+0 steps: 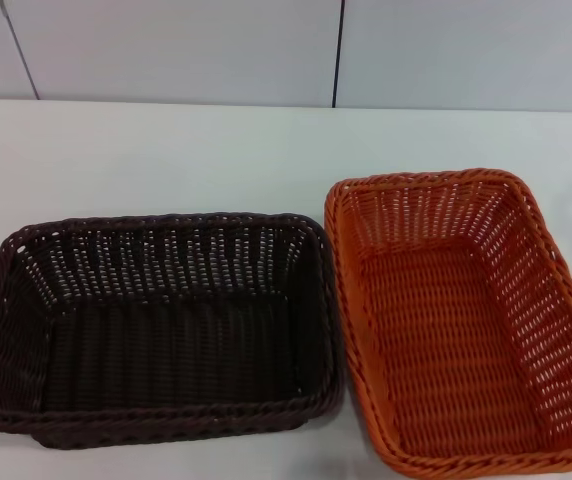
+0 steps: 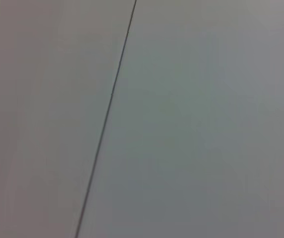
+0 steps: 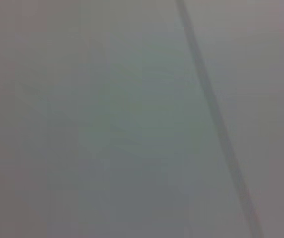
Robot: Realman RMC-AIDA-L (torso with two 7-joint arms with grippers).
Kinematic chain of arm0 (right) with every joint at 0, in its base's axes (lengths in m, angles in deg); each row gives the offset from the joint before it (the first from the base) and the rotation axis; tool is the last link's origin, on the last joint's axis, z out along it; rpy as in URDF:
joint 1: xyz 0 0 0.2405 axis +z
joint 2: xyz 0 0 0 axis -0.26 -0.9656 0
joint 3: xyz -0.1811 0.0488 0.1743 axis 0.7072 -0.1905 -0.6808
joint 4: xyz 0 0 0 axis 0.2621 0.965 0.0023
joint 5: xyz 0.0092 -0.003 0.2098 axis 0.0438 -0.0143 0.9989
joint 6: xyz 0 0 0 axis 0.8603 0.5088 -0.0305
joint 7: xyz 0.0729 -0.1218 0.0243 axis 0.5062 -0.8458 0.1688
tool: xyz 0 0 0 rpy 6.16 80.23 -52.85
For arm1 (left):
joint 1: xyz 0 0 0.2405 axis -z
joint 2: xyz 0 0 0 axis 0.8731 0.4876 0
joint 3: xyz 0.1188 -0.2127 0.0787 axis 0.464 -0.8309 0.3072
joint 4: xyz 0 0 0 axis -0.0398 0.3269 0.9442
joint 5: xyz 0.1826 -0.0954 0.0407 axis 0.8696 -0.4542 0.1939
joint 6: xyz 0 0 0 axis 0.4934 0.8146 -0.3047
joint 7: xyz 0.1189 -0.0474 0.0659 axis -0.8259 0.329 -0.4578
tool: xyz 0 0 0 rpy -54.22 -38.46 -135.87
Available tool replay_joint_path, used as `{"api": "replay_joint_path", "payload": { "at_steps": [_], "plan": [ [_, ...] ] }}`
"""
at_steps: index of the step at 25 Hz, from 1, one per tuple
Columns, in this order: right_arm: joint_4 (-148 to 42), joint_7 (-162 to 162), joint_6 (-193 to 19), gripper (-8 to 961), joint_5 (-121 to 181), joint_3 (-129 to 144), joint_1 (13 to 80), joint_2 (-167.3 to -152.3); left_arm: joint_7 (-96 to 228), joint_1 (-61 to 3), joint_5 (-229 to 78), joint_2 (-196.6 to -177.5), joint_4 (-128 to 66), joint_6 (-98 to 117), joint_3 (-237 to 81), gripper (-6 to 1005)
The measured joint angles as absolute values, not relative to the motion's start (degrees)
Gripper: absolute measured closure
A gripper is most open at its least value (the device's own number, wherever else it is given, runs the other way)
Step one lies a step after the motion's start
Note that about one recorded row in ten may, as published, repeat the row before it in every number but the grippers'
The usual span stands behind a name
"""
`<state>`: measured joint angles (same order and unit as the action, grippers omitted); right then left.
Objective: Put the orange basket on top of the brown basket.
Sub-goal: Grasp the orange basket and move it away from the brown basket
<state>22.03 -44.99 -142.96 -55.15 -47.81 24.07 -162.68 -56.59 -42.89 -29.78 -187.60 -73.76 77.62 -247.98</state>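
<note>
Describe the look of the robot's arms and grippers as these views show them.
Nothing of them can be described: neither arm nor gripper appears in any view. The head view holds only the brown basket and the orange basket side by side on the white table. Both wrist views show only a plain pale surface crossed by a dark seam line.
</note>
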Motion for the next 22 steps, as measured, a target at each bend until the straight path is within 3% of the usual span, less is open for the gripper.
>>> {"api": "replay_joint_path", "payload": {
  "at_steps": [3,6,12,19,22],
  "plan": [
    [29.68,-49.07,-132.68,368,-55.21,-50.12,21.74,-161.80,-56.84,-43.88,-30.28,-187.38,-73.15,77.59,-248.06,167],
    [37.37,-52.34,-118.98,368,-54.92,-54.65,18.56,-162.04,-56.84,-44.85,-31.78,-186.86,-72.08,77.59,-248.08,167],
    [44.19,-52.18,-86.05,368,-54.53,-67.03,15.55,-165.13,-56.73,-46.20,-34.28,-186.57,-69.92,77.66,-248.07,168],
    [43.72,-52.08,-52.83,368,-53.32,-80.41,21.51,-165.74,-56.62,-47.34,-36.74,-186.47,-68.65,77.92,-248.07,168],
    [41.02,-52.09,-37.61,368,-53.24,-88.55,28.05,-165.62,-56.52,-47.47,-37.73,-186.47,-68.56,77.81,-248.08,168]
  ]
}}
